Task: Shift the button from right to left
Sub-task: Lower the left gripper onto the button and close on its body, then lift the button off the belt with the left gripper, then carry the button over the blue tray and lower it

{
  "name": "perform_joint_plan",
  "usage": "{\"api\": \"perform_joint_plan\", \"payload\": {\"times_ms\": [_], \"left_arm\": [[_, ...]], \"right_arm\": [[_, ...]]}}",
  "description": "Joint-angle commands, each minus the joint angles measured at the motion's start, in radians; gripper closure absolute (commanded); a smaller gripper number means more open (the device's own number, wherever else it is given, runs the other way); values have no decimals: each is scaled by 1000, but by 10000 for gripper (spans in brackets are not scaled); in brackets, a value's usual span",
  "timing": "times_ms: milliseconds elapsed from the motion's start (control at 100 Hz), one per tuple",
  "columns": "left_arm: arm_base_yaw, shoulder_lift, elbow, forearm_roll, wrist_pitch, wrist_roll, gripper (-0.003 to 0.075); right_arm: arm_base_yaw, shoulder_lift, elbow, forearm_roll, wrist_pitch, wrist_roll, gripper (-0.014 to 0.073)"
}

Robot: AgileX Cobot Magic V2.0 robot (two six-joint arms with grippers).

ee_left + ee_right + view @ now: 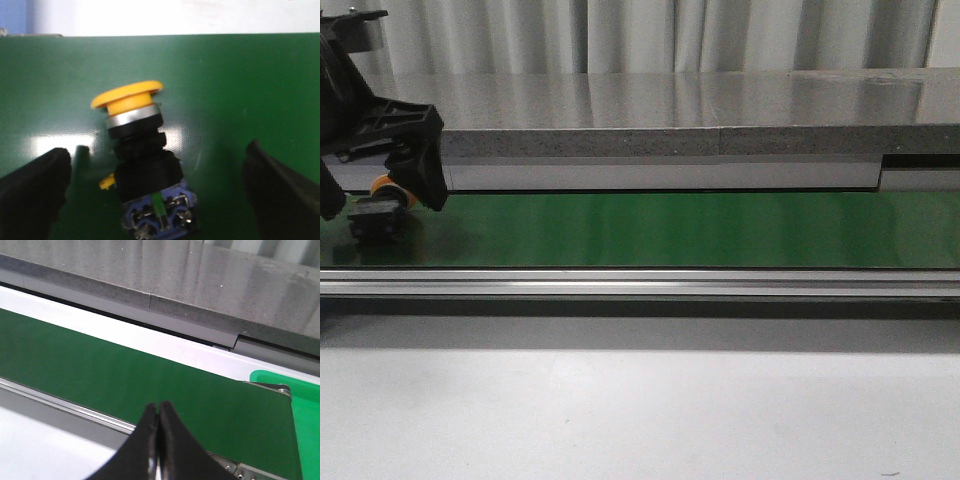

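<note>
The button (141, 150), with a yellow-orange mushroom cap, a black body and a blue base with a green mark, lies on the green belt (240, 85). In the front view the button (375, 218) is at the belt's far left end. My left gripper (156, 200) is open around it. Its dark fingers (32, 195) stand well clear on either side and do not touch it. In the front view the left gripper (380, 198) hangs over the button. My right gripper (159, 410) is shut and empty above the belt's near rail; it is out of the front view.
The green belt (670, 228) runs across the table between a metal rail (640, 283) in front and a grey stone ledge (650, 145) behind. A bright green bin (306, 395) sits past the belt's right end. White tabletop (640, 410) lies in front.
</note>
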Motion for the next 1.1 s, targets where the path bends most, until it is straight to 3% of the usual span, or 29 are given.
{"api": "perform_joint_plan", "payload": {"times_ms": [0,120,240,410,680,1090], "left_arm": [[-9,-23,-33,2,-24,-4,128],[-9,-16,-33,22,5,-4,297],[-7,-30,-33,61,25,-4,514],[-7,-92,-33,128,47,-4,710],[49,-226,-31,254,47,-4,715],[338,-226,-21,260,-1,-4,715]], "right_arm": [[2,7,-27,25,-72,-6,662],[2,7,-27,25,-72,-6,662],[2,7,-27,25,-72,-6,662],[2,7,-27,25,-72,-6,662],[2,7,-27,25,-72,-6,662],[2,7,-27,25,-72,-6,662]]}}
